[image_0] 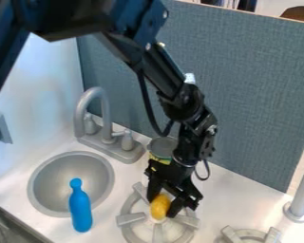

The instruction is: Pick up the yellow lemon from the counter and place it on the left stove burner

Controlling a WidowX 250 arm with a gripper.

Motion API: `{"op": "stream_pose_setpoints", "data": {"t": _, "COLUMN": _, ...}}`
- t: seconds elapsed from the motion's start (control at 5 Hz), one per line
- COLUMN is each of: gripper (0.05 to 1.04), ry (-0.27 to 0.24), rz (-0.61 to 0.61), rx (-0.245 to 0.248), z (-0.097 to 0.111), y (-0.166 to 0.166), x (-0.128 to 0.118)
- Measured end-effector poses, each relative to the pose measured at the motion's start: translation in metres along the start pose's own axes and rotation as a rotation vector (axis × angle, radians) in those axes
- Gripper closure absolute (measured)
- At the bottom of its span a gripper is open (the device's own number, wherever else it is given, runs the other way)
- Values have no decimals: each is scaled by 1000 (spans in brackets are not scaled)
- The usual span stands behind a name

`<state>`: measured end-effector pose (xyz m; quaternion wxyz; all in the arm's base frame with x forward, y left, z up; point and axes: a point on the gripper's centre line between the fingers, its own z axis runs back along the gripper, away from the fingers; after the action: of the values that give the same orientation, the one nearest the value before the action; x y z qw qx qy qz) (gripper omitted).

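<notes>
We see a white surface (227, 195) backed by a blue-grey fabric panel (243, 71). Near the surface's left corner, a round grey sink basin (59, 178) is set in, with a curved grey faucet (94, 97) behind it, toward the back edge. A blue, bottle-shaped object with a narrow neck (81, 211) overlaps the basin's front rim in our view; we cannot tell whether it touches. Close to the back edge is a grey round can with a yellow-green band (161, 148), partly hidden by the black arm (164, 71); its contents are hard to make out. Over the round grey burner (125, 219), between the sink and the surface's right side, the black gripper (163, 209) points down, its fingers pinching a smooth yellow object (159, 205), whose sides they partly cover. The arm's upper part is cut off at the top, as is a second grey burner (246, 233) at the bottom.
</notes>
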<state>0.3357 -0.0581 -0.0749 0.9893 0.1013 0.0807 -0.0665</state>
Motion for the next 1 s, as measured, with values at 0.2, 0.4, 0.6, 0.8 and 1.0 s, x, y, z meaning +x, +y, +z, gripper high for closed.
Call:
{"op": "stream_pose_setpoints", "data": {"t": 0.2, "gripper": 377, "ry": 33, "rz": 27, "rx": 15, "z": -8, "y": 10, "x": 4}}
{"op": "stream_pose_setpoints", "data": {"t": 0.4, "gripper": 377, "ry": 51, "rz": 30, "rx": 9, "z": -11, "y": 8, "x": 5}}
{"op": "stream_pose_setpoints", "data": {"t": 0.6, "gripper": 338, "ry": 48, "rz": 47, "rx": -47, "z": -12, "y": 4, "x": 2}}
{"op": "stream_pose_setpoints", "data": {"t": 0.8, "gripper": 91, "ry": 3, "rz": 67, "rx": -135, "z": -6, "y": 4, "x": -8}}
{"op": "stream_pose_setpoints", "data": {"t": 1.0, "gripper": 77, "ry": -103, "rz": 81, "rx": -168, "z": 22, "y": 13, "x": -8}}
